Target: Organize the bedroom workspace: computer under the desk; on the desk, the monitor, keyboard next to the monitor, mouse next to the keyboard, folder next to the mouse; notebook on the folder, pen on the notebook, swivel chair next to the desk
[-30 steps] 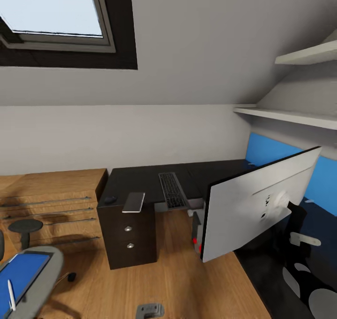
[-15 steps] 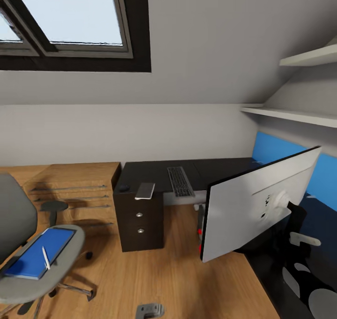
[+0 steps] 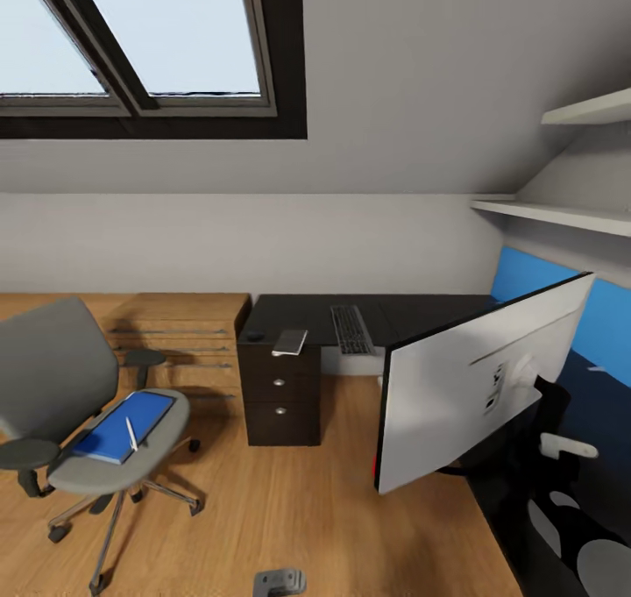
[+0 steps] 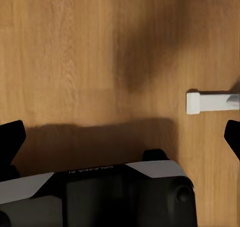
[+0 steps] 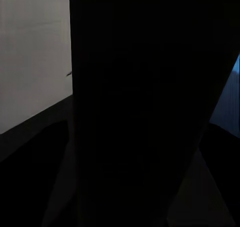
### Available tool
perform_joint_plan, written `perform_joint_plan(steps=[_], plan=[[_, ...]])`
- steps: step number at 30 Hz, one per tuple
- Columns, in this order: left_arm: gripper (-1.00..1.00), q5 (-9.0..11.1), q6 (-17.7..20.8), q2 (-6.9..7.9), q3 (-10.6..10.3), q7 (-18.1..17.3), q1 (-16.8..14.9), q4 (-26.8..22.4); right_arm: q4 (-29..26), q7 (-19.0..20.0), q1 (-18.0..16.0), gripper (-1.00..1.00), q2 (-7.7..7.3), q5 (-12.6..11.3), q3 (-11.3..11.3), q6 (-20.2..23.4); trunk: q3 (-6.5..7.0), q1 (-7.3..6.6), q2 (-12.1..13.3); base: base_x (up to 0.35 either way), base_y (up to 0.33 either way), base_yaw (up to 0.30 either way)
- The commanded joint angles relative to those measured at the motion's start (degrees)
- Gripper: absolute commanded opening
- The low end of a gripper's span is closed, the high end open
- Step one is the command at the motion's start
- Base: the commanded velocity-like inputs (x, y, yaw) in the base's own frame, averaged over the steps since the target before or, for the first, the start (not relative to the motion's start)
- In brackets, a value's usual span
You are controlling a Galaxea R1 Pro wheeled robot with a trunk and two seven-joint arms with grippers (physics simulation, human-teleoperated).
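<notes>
Your view has swung left, so the chair point(image 3: 54, 365) now sits whole at lower left, the folder point(image 3: 118, 422) and pen point(image 3: 131, 433) on its seat. At lower right the monitor point(image 3: 464, 395) leans tilted, back toward you, held in your right gripper. It is likely stiff, wide and top-heavy, so keep your grip on it. The left gripper point(image 4: 122, 137) hangs spread wide over the floor; the right gripper holds the monitor.
</notes>
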Motion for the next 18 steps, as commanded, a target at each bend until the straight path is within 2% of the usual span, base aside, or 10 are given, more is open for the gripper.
perform_joint_plan(steps=[1,18], plan=[[1.0,0.59,-0.15,0.0,-0.03,0.59,-0.04,0.05,0.18,-0.02,0.01,-1.0,-0.04,-1.41,0.54,-0.42,-0.09,-0.02,-0.05,-0.232,-0.26,0.015],[1.0,0.61,-0.51,0.0,0.02,0.59,-0.04,0.31,0.18,-0.02,0.01,-1.0,-0.03,-1.34,0.62,-0.51,-0.09,-0.02,-0.05,-0.175,-0.3,0.001]])
